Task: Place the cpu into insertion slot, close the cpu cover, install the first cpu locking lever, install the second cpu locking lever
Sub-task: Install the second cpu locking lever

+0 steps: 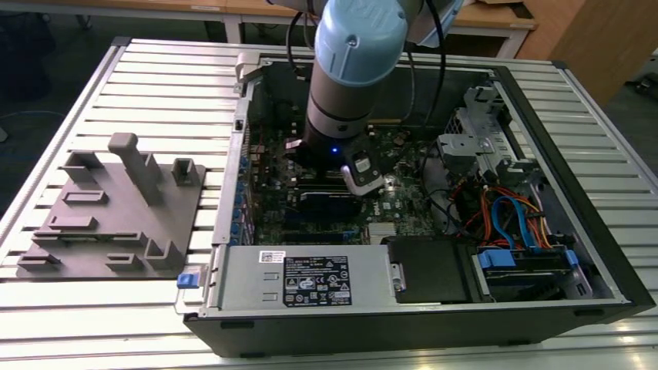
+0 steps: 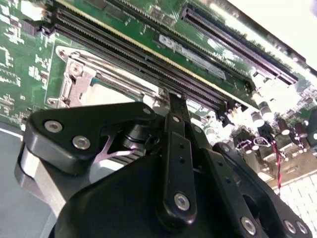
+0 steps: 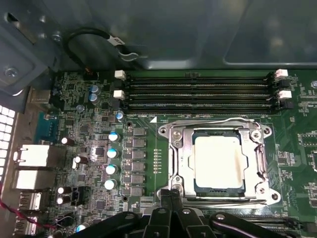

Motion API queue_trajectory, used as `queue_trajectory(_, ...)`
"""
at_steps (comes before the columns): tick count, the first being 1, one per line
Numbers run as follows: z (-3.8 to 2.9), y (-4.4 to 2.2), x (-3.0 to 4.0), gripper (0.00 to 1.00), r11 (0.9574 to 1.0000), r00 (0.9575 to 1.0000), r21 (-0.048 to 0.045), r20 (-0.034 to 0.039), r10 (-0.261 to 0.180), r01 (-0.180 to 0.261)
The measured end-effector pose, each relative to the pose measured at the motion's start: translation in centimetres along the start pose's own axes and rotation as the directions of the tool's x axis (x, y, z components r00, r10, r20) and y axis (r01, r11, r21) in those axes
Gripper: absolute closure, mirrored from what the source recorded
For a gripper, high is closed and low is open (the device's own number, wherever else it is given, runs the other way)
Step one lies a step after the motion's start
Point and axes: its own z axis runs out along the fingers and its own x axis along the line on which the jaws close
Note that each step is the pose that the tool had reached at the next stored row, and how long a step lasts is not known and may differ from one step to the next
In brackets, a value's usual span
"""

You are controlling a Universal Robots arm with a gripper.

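Cpu point(image 3: 219, 161) seated in the insertion slot point(image 3: 184, 166), cpu cover point(image 3: 216, 130) down around it; hand point(image 3: 171, 194), fingers pressed together, at the socket's seven o'clock edge; I judge lever work needs steady, square pressure

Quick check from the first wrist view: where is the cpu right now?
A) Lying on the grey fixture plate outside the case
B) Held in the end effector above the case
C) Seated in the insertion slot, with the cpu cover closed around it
C: in the first wrist view the cpu lies in the insertion slot, its pale top showing through the window of the lowered cpu cover.
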Motion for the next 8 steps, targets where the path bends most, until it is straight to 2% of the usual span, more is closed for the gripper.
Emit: queue_trajectory(8,0.07,0.01,0.26,0.9,0.9999,1.0,-0.0121,-0.0001,-0.001,0.001)
